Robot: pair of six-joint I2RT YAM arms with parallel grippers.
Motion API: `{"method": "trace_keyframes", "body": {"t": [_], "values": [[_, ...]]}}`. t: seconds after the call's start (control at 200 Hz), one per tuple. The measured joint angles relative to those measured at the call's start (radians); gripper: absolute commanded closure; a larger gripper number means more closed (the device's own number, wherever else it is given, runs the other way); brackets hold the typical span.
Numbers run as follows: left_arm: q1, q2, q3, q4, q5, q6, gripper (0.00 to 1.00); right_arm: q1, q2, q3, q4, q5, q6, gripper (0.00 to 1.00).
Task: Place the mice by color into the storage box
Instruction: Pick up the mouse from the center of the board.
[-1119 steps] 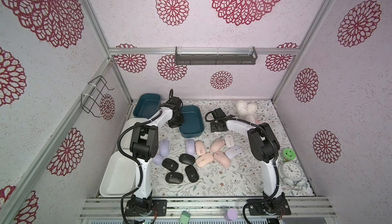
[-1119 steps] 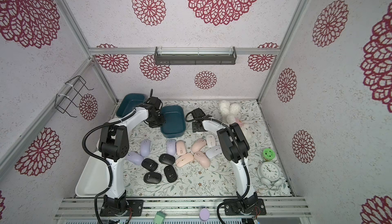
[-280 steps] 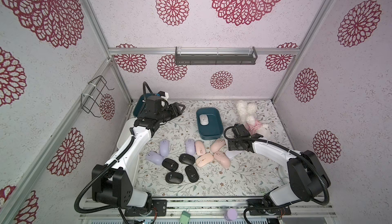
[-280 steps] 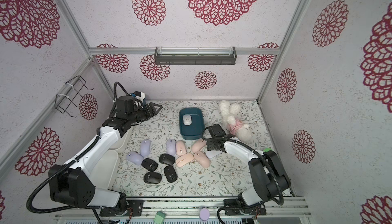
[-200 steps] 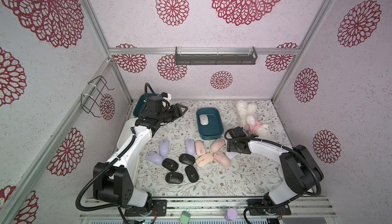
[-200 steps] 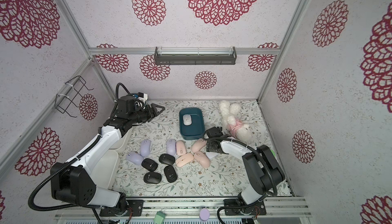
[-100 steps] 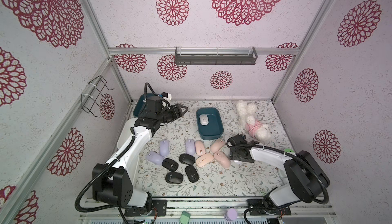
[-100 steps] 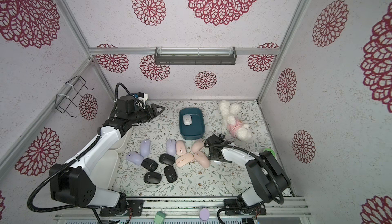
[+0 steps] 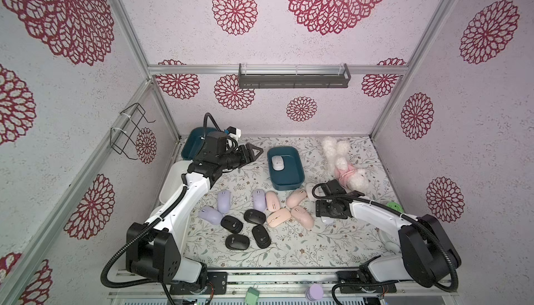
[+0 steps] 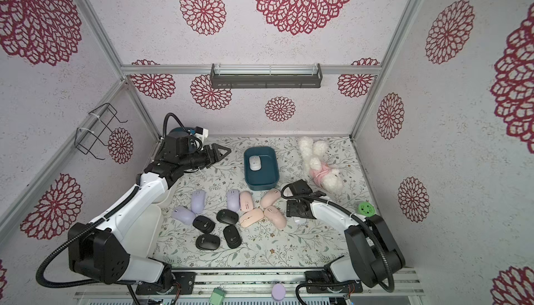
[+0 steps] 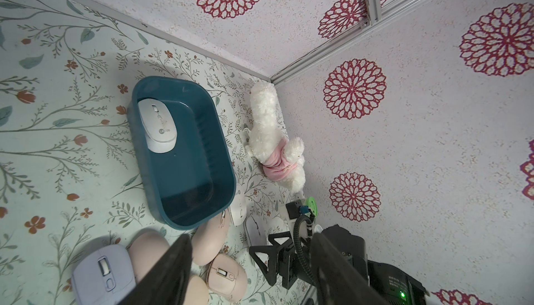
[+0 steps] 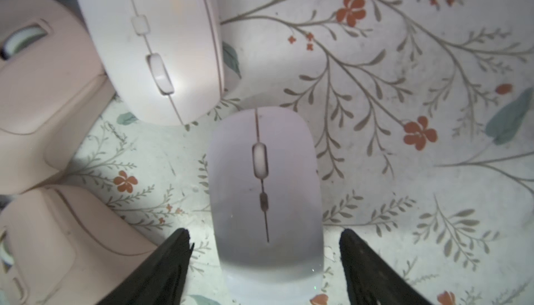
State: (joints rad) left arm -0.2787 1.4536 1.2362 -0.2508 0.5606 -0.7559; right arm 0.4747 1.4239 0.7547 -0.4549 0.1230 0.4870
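Note:
Lilac (image 9: 224, 201), black (image 9: 254, 216) and peach-pink (image 9: 302, 216) mice lie grouped mid-table. The teal storage box (image 9: 299, 173) holds one white mouse (image 9: 277, 162); another white mouse (image 9: 310, 190) lies beside the box's near corner. My right gripper (image 12: 264, 244) points down over a pale mouse (image 12: 264, 190) that lies on the table. Its fingers (image 12: 176, 254) stand open on either side of the mouse, with a gap to it on each side. My left gripper (image 9: 255, 153) hangs open and empty above the back left of the table, facing the box (image 11: 219, 173).
A white plush toy (image 9: 344, 164) lies at the back right. A green round object (image 9: 394, 206) sits by the right wall. A second teal box (image 9: 192, 144) and white trays (image 9: 170, 185) stand along the left edge.
My right gripper has moved from beside the box toward the front and over the pale mouse, with its jaws a little wider. The left arm has risen and turned, and its jaws have opened.

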Motion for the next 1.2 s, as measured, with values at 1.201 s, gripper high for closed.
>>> {"method": "trace_keyframes", "body": {"t": [1.201], "values": [[0.005, 0.041, 0.039, -0.042, 0.005, 0.03, 0.34, -0.062, -0.006, 0.05, -0.045, -0.027, -0.121, 0.44]]}}
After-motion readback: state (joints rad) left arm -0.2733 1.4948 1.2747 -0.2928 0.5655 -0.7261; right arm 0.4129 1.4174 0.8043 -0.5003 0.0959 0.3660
